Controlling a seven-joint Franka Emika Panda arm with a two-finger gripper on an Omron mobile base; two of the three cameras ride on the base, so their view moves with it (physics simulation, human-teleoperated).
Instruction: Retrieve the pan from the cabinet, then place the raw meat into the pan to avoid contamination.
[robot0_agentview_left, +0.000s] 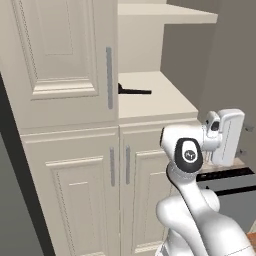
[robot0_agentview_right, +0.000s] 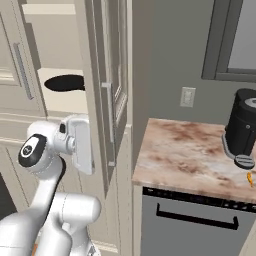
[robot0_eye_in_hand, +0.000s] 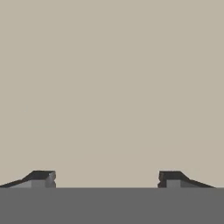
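Observation:
The tall cream cabinet has its upper right door swung open. On the exposed shelf lies the black pan; in the left base view just its thin handle pokes out past the closed left door. My gripper hangs below and right of the shelf, beside the open door, well apart from the pan. In the hand view my gripper is open, fingertips wide apart, nothing between them, facing a plain cream surface. The tiny orange raw meat lies at the counter's right edge.
A marble counter runs right of the cabinet, above a dark grey dishwasher front. A black appliance stands on the counter just behind the meat. A bare upper shelf sits above the pan's shelf.

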